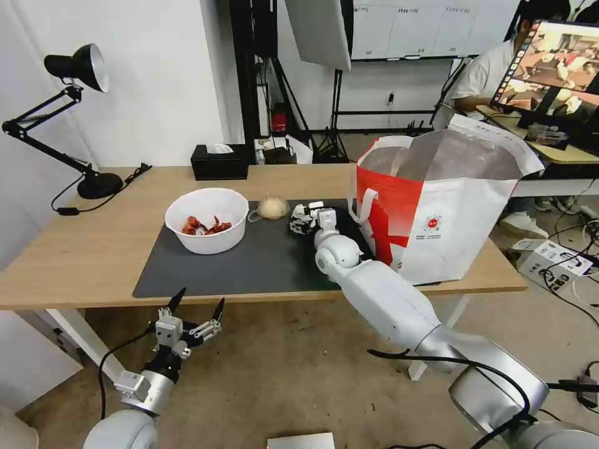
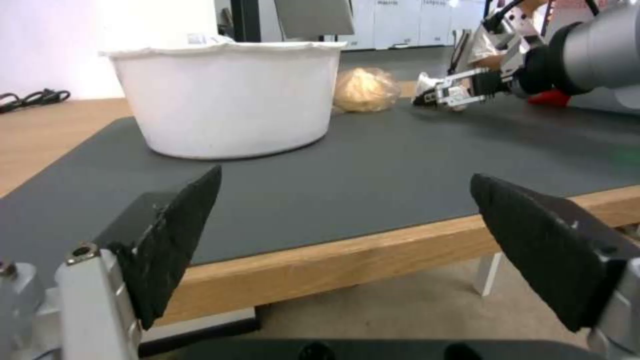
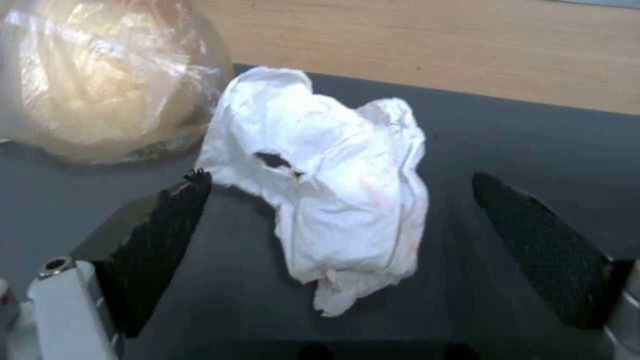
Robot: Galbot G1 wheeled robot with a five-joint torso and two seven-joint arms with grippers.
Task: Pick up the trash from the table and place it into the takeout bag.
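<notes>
The left gripper [image 1: 198, 307] hangs off the table's [image 1: 81, 249] near edge, below the dark mat [image 1: 249, 265], its fingers spread wide around nothing. On the mat's left part sits the white bowl [image 1: 208, 219] with red scraps, then the beige lump in clear plastic [image 1: 272, 207], then the crumpled tissue [image 3: 327, 180] just beside the lump. The right gripper [image 3: 333, 235] is down over that tissue with its pads parted well wider than the wad, one on either side (neither yet pressing in). The tissue's longer axis runs roughly along the fingers, so I judge a straight close should catch it. The lump lies close by one pad. Farther right stands the takeout bag [image 1: 437, 212], mouth open, near the right arm.
</notes>
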